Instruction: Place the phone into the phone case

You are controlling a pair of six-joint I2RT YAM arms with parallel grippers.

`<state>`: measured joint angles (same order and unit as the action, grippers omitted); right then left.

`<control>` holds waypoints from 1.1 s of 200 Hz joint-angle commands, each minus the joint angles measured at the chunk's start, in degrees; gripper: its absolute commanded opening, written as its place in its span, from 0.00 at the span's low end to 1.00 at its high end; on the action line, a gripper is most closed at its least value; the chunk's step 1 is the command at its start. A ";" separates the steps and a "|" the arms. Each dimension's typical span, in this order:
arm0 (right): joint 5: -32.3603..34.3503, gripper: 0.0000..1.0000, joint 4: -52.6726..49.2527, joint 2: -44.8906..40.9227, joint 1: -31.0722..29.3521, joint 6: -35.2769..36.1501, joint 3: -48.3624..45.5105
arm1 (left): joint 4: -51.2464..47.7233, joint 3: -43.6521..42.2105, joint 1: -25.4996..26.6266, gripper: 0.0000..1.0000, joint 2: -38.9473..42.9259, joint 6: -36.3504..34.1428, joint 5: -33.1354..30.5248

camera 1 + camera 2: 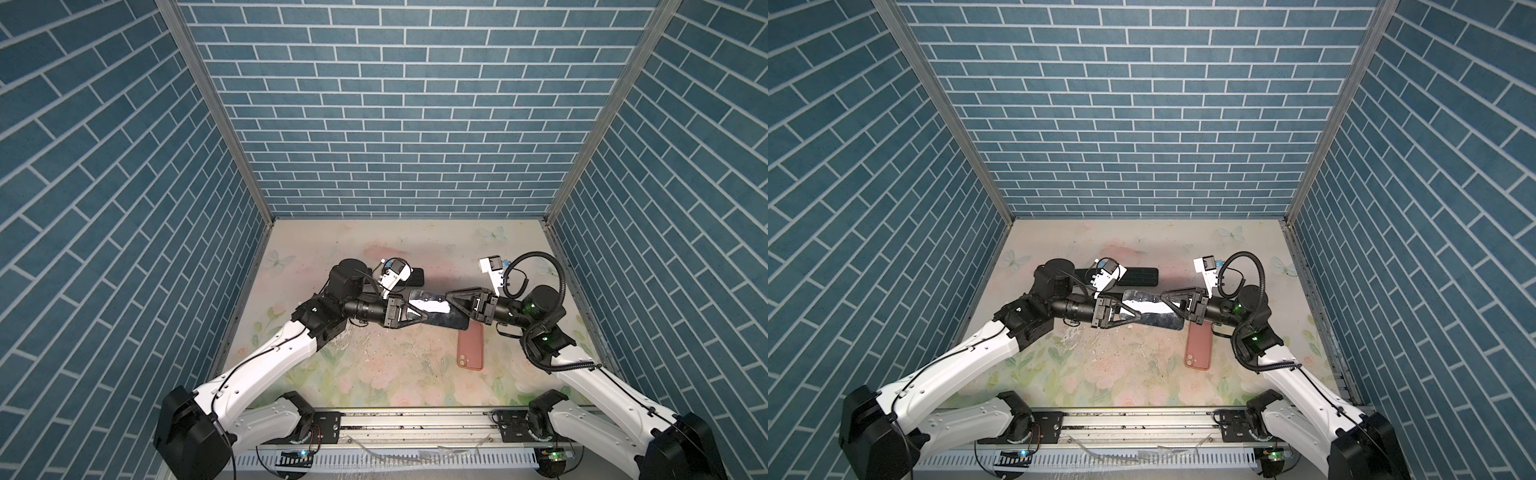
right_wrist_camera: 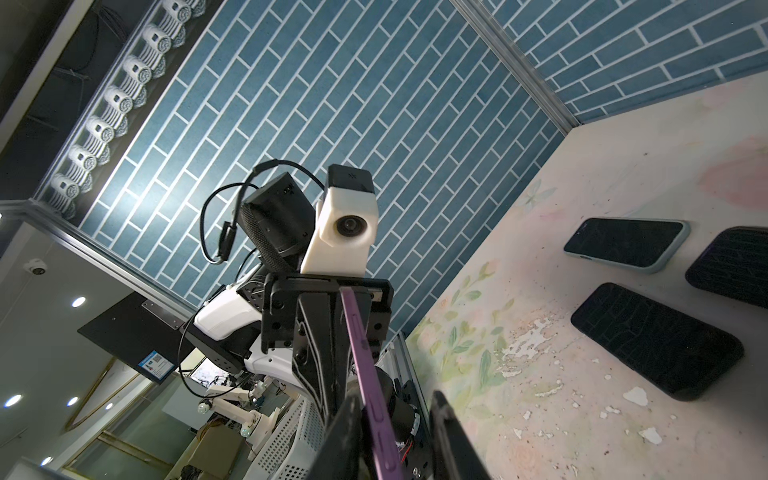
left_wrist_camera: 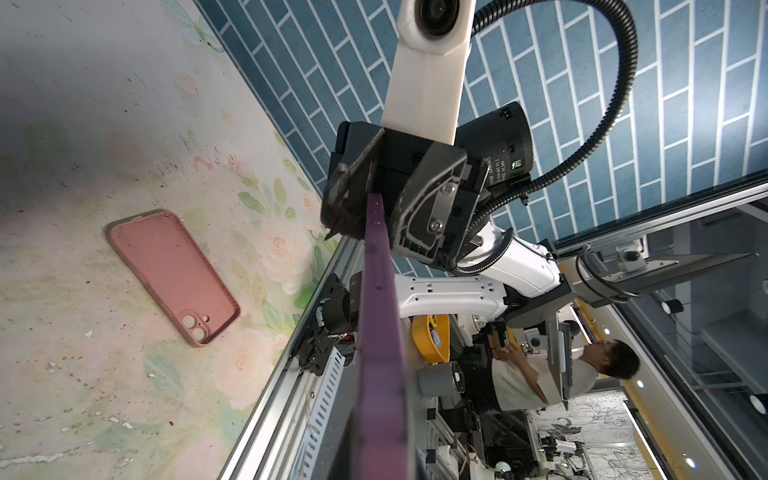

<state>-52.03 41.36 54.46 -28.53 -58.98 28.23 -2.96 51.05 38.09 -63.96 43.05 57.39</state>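
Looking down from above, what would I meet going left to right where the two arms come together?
The left gripper, jaws shut on one end → phone, held in the air → right gripper, jaws around its other end. The pink case overlaps the right gripper, so I leave it out.

Bright, even light from above; sharp overviews, soft close-ups at your wrist cameras.
In both top views you had flat overhead light, a white glare patch on the phone (image 1: 430, 308) screen, a soft shadow on the table (image 1: 374, 374) just behind it, and brick walls (image 1: 374, 104) splayed outward toward the edges. In the left wrist view the phone's purple edge was blurred near the lens and one corner of the table was dim, while the phone case (image 3: 174, 274) was crisp. In the right wrist view a hot spot washed out a patch of the walls, and the room (image 2: 62, 374) beyond was dark.
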 commanded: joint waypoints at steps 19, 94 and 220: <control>-1.96 0.22 9.87 1.56 0.07 -4.60 -1.31 | 6.04 0.50 -0.38 0.05 -0.71 1.51 2.73; -5.98 0.24 13.74 1.59 0.06 -7.11 -2.65 | 9.13 1.61 -1.35 0.05 -3.73 3.32 3.74; -1.20 0.00 6.20 -0.26 1.56 -2.43 -2.20 | 0.56 3.22 -4.51 0.53 -4.86 -1.13 -3.06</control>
<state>-56.34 50.76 56.66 -27.81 -66.06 25.12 2.63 52.07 34.06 -69.87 45.45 58.65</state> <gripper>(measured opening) 0.108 0.479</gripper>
